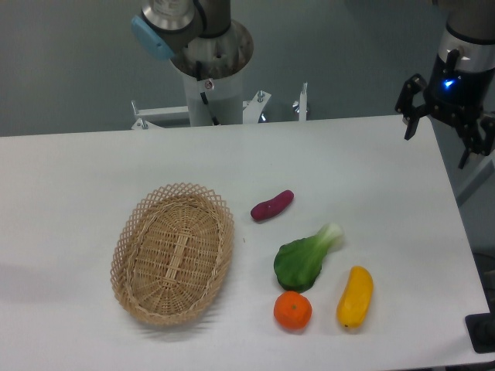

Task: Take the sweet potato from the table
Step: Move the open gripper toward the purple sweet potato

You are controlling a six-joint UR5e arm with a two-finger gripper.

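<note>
The sweet potato (pixel 271 205) is a small reddish-purple tuber lying at an angle on the white table (pixel 77 178), just right of the basket. My gripper (pixel 438 145) hangs at the far right, above the table's back right corner, far from the sweet potato. Its two dark fingers (pixel 410 116) are spread apart with nothing between them.
An oval wicker basket (pixel 173 251) sits left of centre. A green leafy vegetable (pixel 304 259), a round orange fruit (pixel 292 310) and a yellow oblong vegetable (pixel 355 296) lie near the front right. The arm's base column (pixel 213 77) stands behind the table's far edge.
</note>
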